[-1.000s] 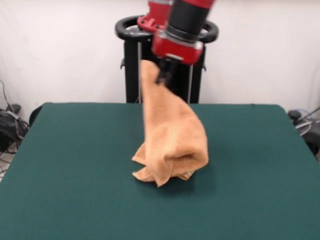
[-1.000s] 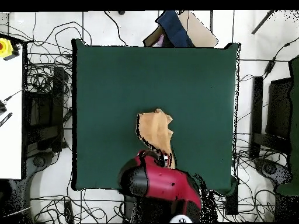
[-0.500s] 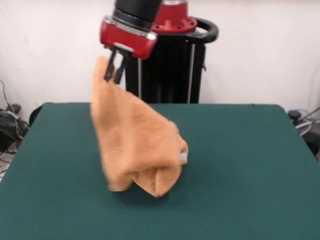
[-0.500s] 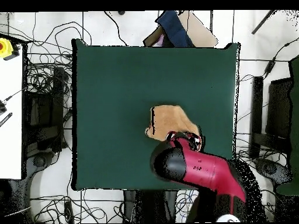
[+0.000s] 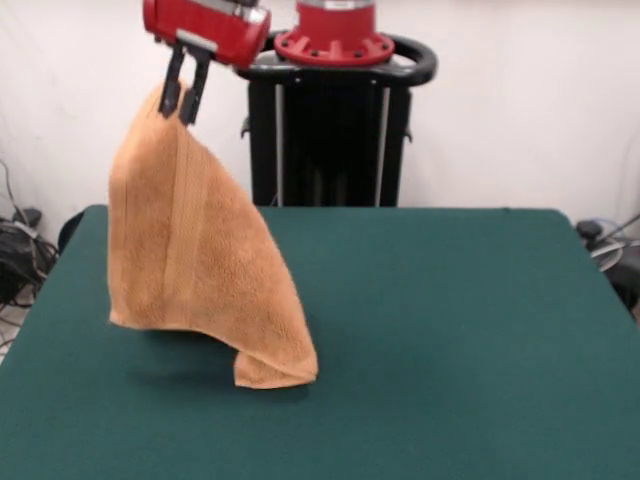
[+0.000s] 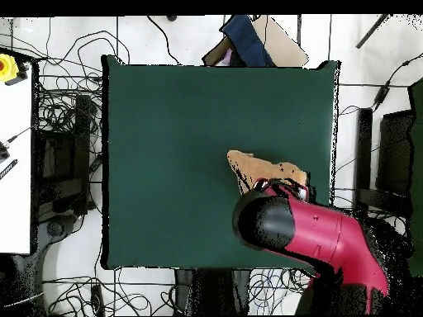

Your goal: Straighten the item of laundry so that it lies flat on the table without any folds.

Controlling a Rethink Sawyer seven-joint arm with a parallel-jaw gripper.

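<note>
The light orange-tan towel [image 5: 195,270] hangs by one corner from my gripper [image 5: 183,95], which is shut on that corner at the upper left of the front view. The towel drapes down in a triangular sheet with a vertical band stripe. Its lowest corner touches or nearly touches the dark green table [image 5: 450,330]. In the overhead view only a strip of towel [image 6: 260,169] shows beside the red arm [image 6: 314,235], near the table's right side [image 6: 165,140]. No white tag shows.
The black pedestal [image 5: 335,130] stands behind the table's far edge. Cables and equipment lie on the floor around the table [image 6: 62,149]. A dark blue cloth and cardboard [image 6: 248,41] sit beyond the top edge in the overhead view.
My gripper has carried the towel's corner leftward and higher in the front view. The towel went from a bunched heap to a hanging, spread sheet, mostly lifted off the table.
</note>
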